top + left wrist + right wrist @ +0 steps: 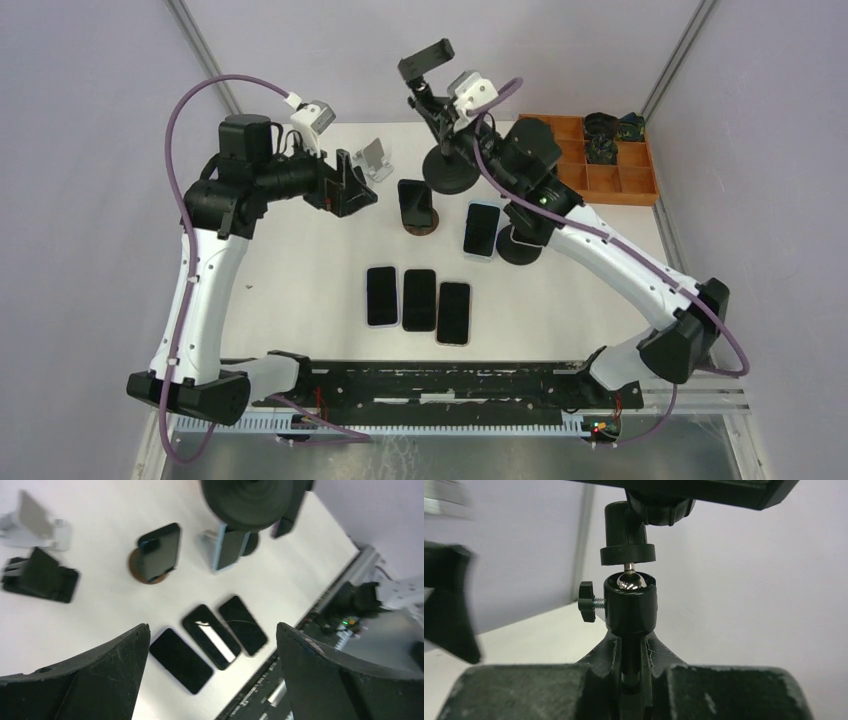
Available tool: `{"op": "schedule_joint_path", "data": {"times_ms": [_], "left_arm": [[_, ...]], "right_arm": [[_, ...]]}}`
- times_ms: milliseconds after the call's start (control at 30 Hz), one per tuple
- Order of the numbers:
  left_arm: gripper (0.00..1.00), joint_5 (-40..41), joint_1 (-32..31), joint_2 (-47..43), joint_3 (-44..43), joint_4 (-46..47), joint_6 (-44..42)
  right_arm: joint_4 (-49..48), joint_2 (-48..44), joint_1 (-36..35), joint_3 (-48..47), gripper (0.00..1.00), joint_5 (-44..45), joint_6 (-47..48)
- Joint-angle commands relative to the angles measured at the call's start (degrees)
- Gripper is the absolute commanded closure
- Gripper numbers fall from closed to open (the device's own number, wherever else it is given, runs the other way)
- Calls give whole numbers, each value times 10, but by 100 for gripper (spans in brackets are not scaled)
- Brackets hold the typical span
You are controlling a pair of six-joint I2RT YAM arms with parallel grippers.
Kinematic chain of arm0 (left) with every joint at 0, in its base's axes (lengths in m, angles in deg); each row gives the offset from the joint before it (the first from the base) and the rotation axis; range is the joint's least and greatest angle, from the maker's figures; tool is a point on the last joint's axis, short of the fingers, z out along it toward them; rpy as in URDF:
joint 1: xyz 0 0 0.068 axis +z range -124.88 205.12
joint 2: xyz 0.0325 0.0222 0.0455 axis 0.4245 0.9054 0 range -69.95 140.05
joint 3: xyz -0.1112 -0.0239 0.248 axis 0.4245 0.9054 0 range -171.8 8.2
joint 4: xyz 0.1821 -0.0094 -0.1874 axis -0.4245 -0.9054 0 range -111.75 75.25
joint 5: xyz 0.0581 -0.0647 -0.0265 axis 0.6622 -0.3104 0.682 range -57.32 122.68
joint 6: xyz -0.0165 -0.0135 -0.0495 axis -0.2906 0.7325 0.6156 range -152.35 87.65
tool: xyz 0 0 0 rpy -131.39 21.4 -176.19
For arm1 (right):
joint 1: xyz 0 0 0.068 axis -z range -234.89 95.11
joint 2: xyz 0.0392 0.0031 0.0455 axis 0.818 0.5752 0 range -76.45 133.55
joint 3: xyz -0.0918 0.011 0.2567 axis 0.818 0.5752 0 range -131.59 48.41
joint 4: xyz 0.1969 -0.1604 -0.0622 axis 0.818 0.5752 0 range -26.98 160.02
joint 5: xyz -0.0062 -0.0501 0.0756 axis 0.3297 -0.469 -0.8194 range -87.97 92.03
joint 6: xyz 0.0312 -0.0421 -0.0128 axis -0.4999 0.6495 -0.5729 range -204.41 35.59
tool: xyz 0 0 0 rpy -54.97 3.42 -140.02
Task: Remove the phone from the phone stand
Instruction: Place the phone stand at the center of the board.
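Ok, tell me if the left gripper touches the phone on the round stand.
Apart. Left wrist view: that phone sits far beyond the open left gripper.

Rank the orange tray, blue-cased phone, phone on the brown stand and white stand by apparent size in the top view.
1. orange tray
2. blue-cased phone
3. phone on the brown stand, though both phones lean, so their order is unsure
4. white stand, smallest

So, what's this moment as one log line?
left gripper: open, hovering | right gripper: shut on tall stand | dark phone: on round stand
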Motion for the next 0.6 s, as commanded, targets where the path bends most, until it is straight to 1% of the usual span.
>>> {"op": "schedule_joint_path", "data": {"times_ms": [0, 67, 167, 233, 300, 367, 467, 567], "left_arm": [[0, 126, 9, -23, -3, 21, -53], [0, 116, 12, -23, 1, 14, -61], [0, 101, 13, -17, 4, 5, -65], [0, 96, 14, -10, 4, 5, -67], [0, 93, 17, 1, 3, 6, -65], [0, 84, 20, 15, -1, 8, -62], [0, 72, 25, 34, -2, 19, -56], [0, 67, 28, 49, -6, 27, -55]], "right_arm": [[-85, 33, 72, -83, 100, 78, -23], [-86, 59, 108, -107, 100, 77, -33], [-98, 92, 169, -134, 100, 59, -80], [-120, 110, 211, -137, 100, 39, -110], [-142, 128, 240, -133, 100, 30, -125], [-159, 148, 274, -137, 100, -9, -165], [-235, 184, 328, -128, 100, -58, -256], [-287, 228, 355, -136, 100, -95, -308]]}}
